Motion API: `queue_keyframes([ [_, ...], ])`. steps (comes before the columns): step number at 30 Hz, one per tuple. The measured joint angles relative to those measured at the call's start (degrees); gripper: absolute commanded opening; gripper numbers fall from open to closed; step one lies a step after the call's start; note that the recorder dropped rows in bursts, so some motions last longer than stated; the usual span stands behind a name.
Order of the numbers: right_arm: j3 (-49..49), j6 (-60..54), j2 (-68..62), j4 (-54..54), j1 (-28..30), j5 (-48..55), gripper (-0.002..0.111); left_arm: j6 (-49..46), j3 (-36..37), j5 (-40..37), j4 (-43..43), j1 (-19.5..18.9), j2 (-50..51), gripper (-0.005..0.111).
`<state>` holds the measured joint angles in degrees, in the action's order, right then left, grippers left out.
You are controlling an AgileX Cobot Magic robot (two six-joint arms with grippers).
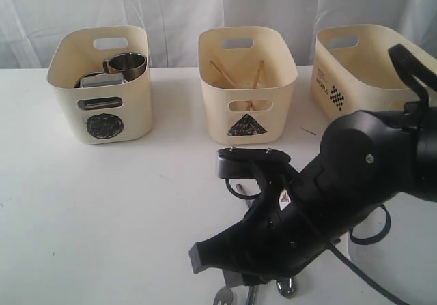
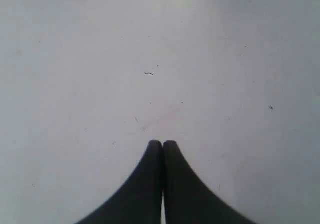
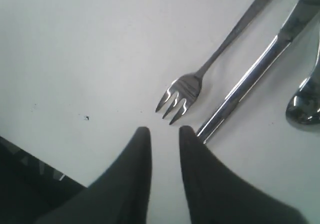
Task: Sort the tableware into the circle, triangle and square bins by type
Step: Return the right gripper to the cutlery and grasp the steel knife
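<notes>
The right end effector (image 3: 161,131) hovers over the white bench (image 1: 102,202) with its two dark fingers a narrow gap apart. Bare bench shows between them and nothing is held. Just ahead of its fingertips (image 3: 141,136) the steel fork (image 3: 184,89) lies flat on the bench, its tines pointing back toward that gap and its slim handle running straight away from the end effector. The steel knife (image 3: 250,78) lies just beside the fork, its long axis parallel to the fork's. Its near end comes right up to one fingertip, and whether the two touch cannot be told. On the far side of the knife is the bowl of the steel spoon (image 3: 302,106), with the handle mostly out of view. In the exterior view this cutlery peeps out at the bottom edge of the frame, largely covered by the right arm (image 1: 355,175), which fills the lower right. The left end effector (image 2: 162,144) has its fingertips pressed together and empty above bare bench. Three cream bins stand along the top of the exterior frame. At upper left the circle-marked bin (image 1: 68,93) holds an upright steel mug (image 1: 128,65) among other steel ware. At top centre the triangle-marked bin (image 1: 218,114) holds two wooden chopsticks (image 1: 222,74) leaning on end, tops apart and lower ends converging. At upper right the bin with a chequered mark (image 1: 369,80) stands partly behind the arm.
</notes>
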<state>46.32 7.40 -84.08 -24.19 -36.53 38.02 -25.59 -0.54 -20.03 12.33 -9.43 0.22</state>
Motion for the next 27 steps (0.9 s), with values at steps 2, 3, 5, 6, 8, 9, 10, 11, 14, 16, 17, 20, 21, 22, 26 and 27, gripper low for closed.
queue_keyframes([
  [2, 0.0, -1.58, 0.0, 0.93, 0.0, -0.24, 0.047, 0.0, 0.0, 0.0, 0.0, 0.0, 0.0, 0.0],
  [3, 0.0, -2.16, 0.0, 2.06, 0.0, -0.67, 0.049, 0.0, 0.0, 0.0, 0.0, 0.0, 0.0, 0.0],
  [5, -0.14, -1.73, 0.0, 5.16, 0.0, -1.49, 0.05, 0.0, 0.0, 0.0, 0.0, 0.0, 0.0, 0.0],
  [6, -0.13, 0.15, 0.0, 6.99, 0.0, -1.89, 0.05, 0.0, 0.0, 0.0, 0.0, 0.0, 0.0, 0.0],
  [8, -0.13, 5.71, -0.22, 10.22, 0.0, -2.85, 0.05, 0.0, 0.0, 0.0, 0.0, 0.0, 0.0, 0.0],
  [9, -0.13, 9.23, -0.48, 12.1, 0.0, -3.04, 0.05, 0.0, 0.0, 0.0, 0.0, 0.0, 0.0, 0.0],
  [10, -0.13, 11.92, -1.14, 13.34, 0.0, -3.19, 0.049, 0.0, 0.0, 0.0, 0.0, 0.0, 0.0, 0.0],
  [11, -0.13, 14.78, -1.98, 14.62, 0.0, -3.32, 0.049, 0.0, 0.0, 0.0, 0.0, 0.0, 0.0, 0.0],
  [14, -0.13, 19.23, -5.43, 16.16, 0.0, -3.55, 0.046, 0.0, 0.0, 0.0, 0.0, 0.0, 0.0, 0.0],
  [16, -0.13, 20.2, -7.65, 16.57, 0.0, -4.29, 0.044, 0.0, 0.0, 0.0, 0.0, 0.0, 0.0, 0.0],
  [17, -0.13, 20.49, -8.81, 16.57, 0.0, -4.91, 0.043, 0.0, 0.0, 0.0, 0.0, 0.0, 0.0, 0.0],
  [20, -0.13, 20.83, -11.31, 16.57, 0.0, -6.97, 0.041, 0.0, 0.0, 0.0, 0.0, 0.0, 0.0, 0.0],
  [21, -0.13, 20.83, -11.88, 16.57, 0.0, -7.26, 0.041, 0.0, 0.0, 0.0, 0.0, 0.0, 0.0, 0.0],
  [22, -0.13, 20.98, -12.23, 16.57, 0.0, -7.42, 0.041, 0.0, 0.0, 0.0, 0.0, 0.0, 0.0, 0.0],
  [26, -0.13, 21.5, -13.44, 17.03, 0.0, -8.9, 0.041, 0.0, 0.0, 0.0, 0.0, 0.0, 0.0, 0.0],
  [27, -0.13, 21.5, -13.68, 17.29, 0.0, -9.77, 0.041, 0.0, 0.0, 0.0, 0.0, 0.0, 0.0, 0.0],
])
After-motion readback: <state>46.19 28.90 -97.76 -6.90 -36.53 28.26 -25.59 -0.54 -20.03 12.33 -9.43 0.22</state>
